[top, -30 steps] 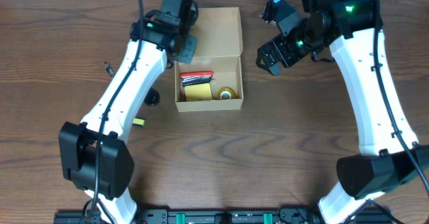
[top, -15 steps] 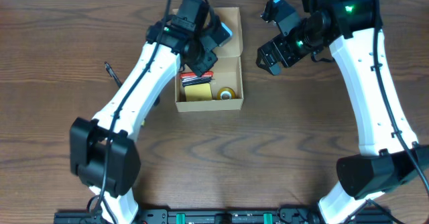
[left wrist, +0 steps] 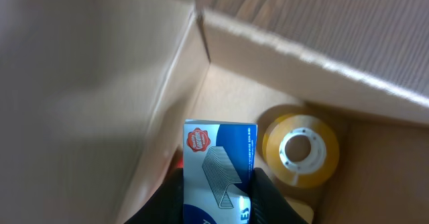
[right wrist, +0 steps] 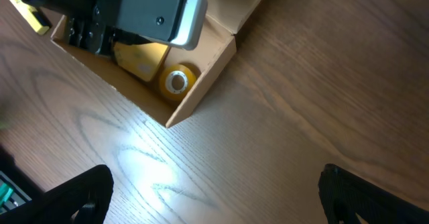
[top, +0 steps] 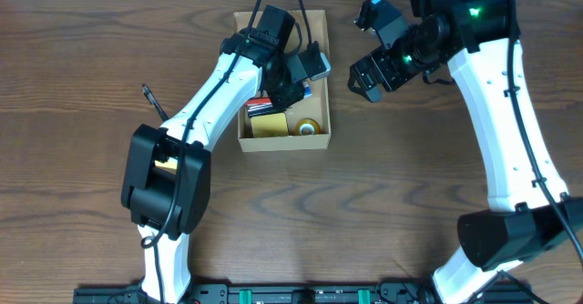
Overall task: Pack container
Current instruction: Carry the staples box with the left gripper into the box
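step in hand: placing. the left gripper (left wrist: 220, 198) hangs inside the small tan cardboard box with a hinged flap lid (top: 284, 143), the container, carrying one more item in.
left tool: clenched on a small blue-and-white carton printed with a staple picture (left wrist: 220, 158), one dark finger on each long side.
right tool: the right gripper (top: 367, 75) is released, jaws spread wide, in the air just right of the container, touching nothing.
container: on the dark wooden table (top: 410, 231), between the two arms, flap folded back on the far side.
already inside: a yellow roll of tape (left wrist: 300, 150) in a front corner, with a flat yellow pad (top: 266, 126) beside it.
next move calls for: lowering the carton onto the bare floor between the container wall and the tape roll, then letting the fingers go. the gap looks narrow, so the carton should go down straight and clear of the roll.
left to do, as judged: closing the flap.
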